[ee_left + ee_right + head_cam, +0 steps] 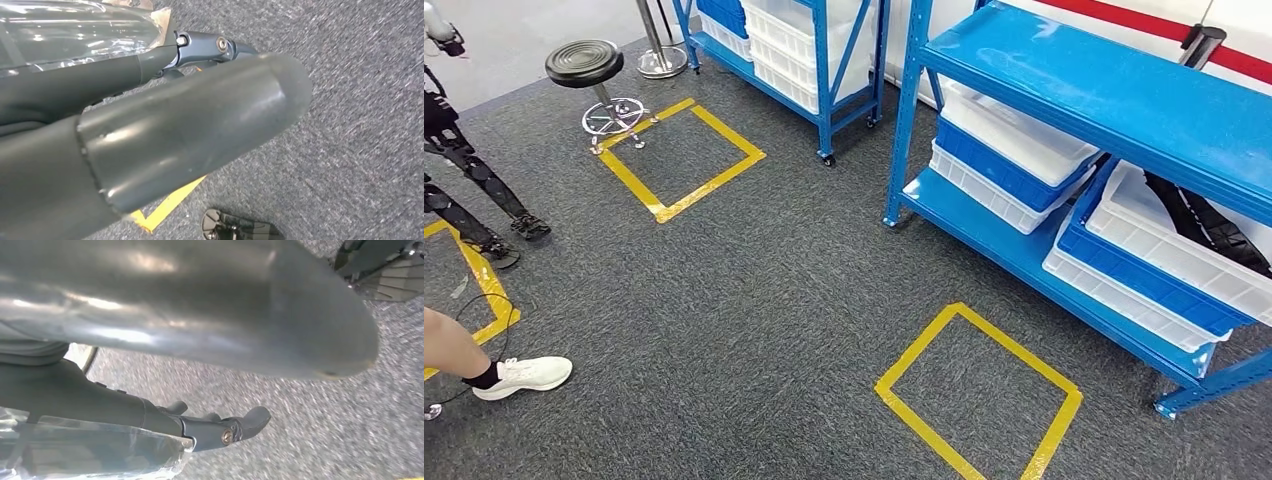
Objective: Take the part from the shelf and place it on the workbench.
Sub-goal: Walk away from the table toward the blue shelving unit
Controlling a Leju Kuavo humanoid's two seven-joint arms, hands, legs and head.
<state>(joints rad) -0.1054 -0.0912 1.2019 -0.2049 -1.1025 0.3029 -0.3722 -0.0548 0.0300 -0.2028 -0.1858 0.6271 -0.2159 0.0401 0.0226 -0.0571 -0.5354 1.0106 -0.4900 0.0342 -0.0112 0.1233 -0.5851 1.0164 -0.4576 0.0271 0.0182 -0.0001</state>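
- We judge we are early in the task: the blue shelf stands ahead to our right, its lower level carrying white and blue bins, and nothing has been picked up.
- A dark, strap-like item lies in the nearest bin; we take it for the part, though we cannot be sure.
- Our left robot hand hangs over the grey carpet with its fingers stretched out and nothing between them.
- Our right robot hand looks the same over the floor: fingers extended, holding nothing.
- The yellow taped square in front of the shelf looks like the standing spot. Stopping off it could leave the bin beyond reach.
- The upper shelf board overhangs the bins, so an arm raised too high could strike its edge.
- A person's foot is to our left, and a stool farther off; a wide turn risks contact.
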